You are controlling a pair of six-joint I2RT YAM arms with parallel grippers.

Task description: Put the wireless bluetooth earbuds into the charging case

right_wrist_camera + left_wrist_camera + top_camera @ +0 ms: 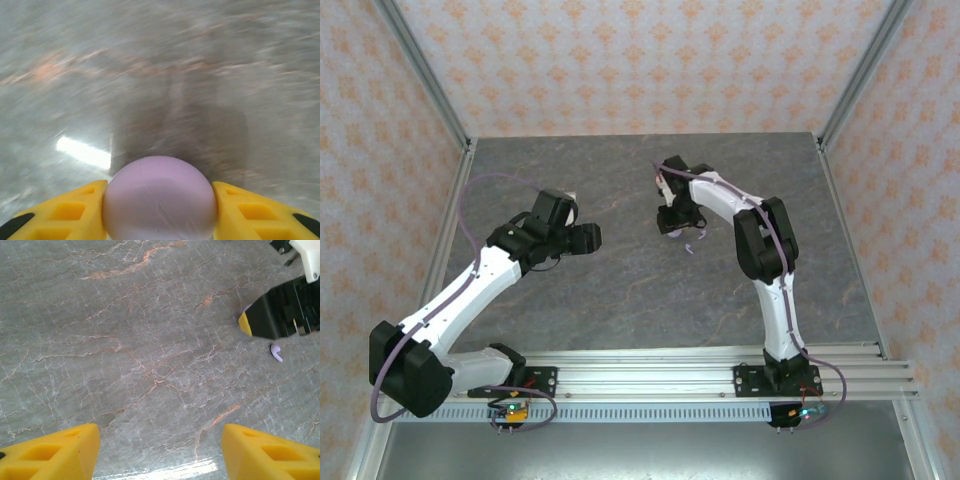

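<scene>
One counter [620, 290]: grey veined stone spanning most of the top view, bare but for the arms, the case and two buds.
walls [620, 60]: patterned paper on the top, left and right sides, with metal frame posts [425, 75] at the corners.
rail [650, 372]: runs across the bottom of the top view, carrying both arm bases.
left arm [470, 290]: reaches from lower left toward the middle.
right arm [760, 240]: rises from lower right, bent over toward centre.
left hand [160, 445]: fingers spread wide, nothing between them, aimed across bare stone.
right hand [672, 222]: pinching the lilac case, a yellow finger touching each side.
lilac case [160, 197]: round and domed, at the bottom centre of the right wrist view; I cannot tell whether the lid is up.
lilac earbud [276, 353]: loose on the stone at the right of the left wrist view, just below the right hand.
step in hand: probably securing the case before any bud goes in.
next move: likely steadying or opening the case while the spread left hand crosses to a bud; it is tiny, so a fine pinch is needed.
edges: walls stand well apart from both hands.
open room: wide bare stone between the hands; tightest around the buds, near the right hand.
</scene>
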